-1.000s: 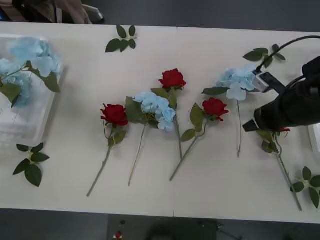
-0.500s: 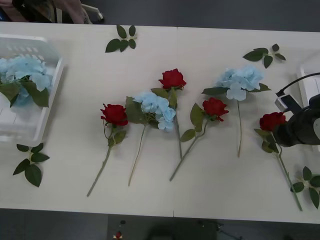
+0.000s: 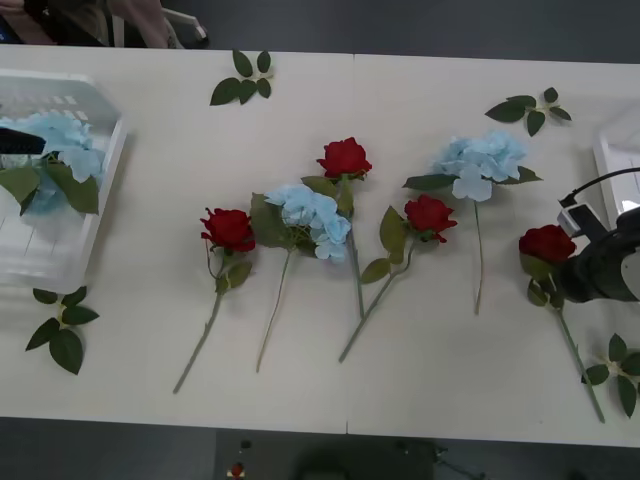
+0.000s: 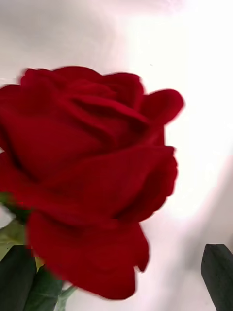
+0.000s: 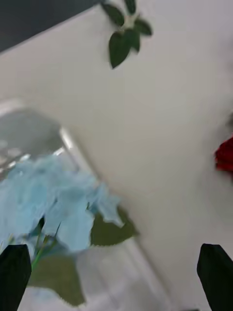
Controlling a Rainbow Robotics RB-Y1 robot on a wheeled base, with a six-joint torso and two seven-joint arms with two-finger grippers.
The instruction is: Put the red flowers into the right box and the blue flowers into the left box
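Note:
Four red flowers lie on the table: [image 3: 229, 228], [image 3: 344, 157], [image 3: 430, 214] and the rightmost one [image 3: 547, 243]. My right gripper [image 3: 556, 287] is down at the rightmost rose, just below its bloom. In the right wrist view that bloom [image 4: 87, 170] is very close, and the right gripper [image 4: 116, 248] is open with the stem between its black fingers [image 4: 218, 274]. Two blue flowers [image 3: 310, 215] [image 3: 480, 160] lie among the roses. Another blue flower [image 3: 50, 150] [image 5: 58, 199] rests in the left box [image 3: 105, 190]. My left gripper [image 5: 114, 248] hangs open above it. The right box [image 3: 608, 160] shows at the right edge.
Loose leaf sprigs lie at the back [image 3: 243, 78], back right [image 3: 528, 108], front left [image 3: 60, 325] and front right [image 3: 620, 365]. The long flower stems run toward the table's front edge. Bare tabletop lies between the left box and the nearest rose.
My right arm came down, uncovering the rightmost rose, and now sits beside it. The blue flower at the left box has dropped lower and lies inside.

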